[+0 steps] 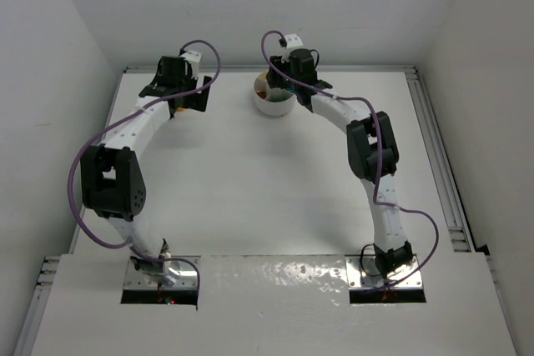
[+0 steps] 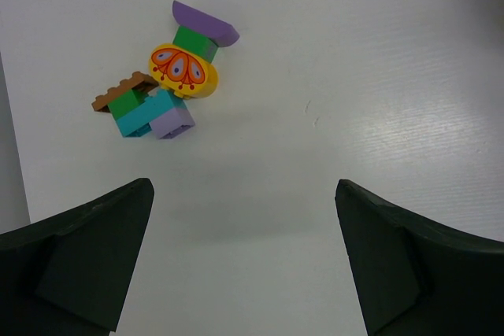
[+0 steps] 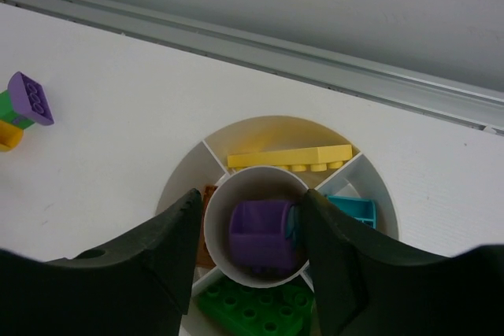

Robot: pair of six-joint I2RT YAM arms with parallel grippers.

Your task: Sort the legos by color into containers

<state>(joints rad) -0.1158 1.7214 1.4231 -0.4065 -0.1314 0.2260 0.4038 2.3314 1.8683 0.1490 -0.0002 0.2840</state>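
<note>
The left claw (image 2: 244, 190) is hovering over the far left part of the white table (image 2: 378, 76), its 2 dark fingers (image 2: 79, 261) standing wide apart and gripping nothing. Ahead of it, a tight cluster of loose legos (image 2: 157, 108) is lying on the table. A purple curved piece (image 2: 206, 23) is resting on a green brick (image 2: 191, 39), which is touching a yellow rounded piece (image 2: 183, 71) printed with an orange butterfly-like pattern. Just beside that, a brown plate (image 2: 122, 92) is sitting over a second green brick (image 2: 124, 105), with a teal brick (image 2: 144, 118) and a lilac brick (image 2: 173, 123) touching each other at the near side. The right claw (image 3: 250, 194) is hanging over the round white dish (image 3: 183, 179) near the far edge of the table, its fingers partly spread and straddling the dish's centre cup (image 3: 216, 210). A purple brick (image 3: 262, 235) is lying inside that cup. A clear gap is showing between it and the left finger, so the claw is not clamping it. Whether the right finger is touching it cannot be told. Around the cup, a long yellow brick (image 3: 290, 159) is lying in the far wedge, a turquoise brick (image 3: 352, 208) in the right wedge and a green studded brick (image 3: 252, 308) in the near wedge. A brown piece (image 3: 209, 222) in the left wedge is sitting half hidden behind a finger.
</note>
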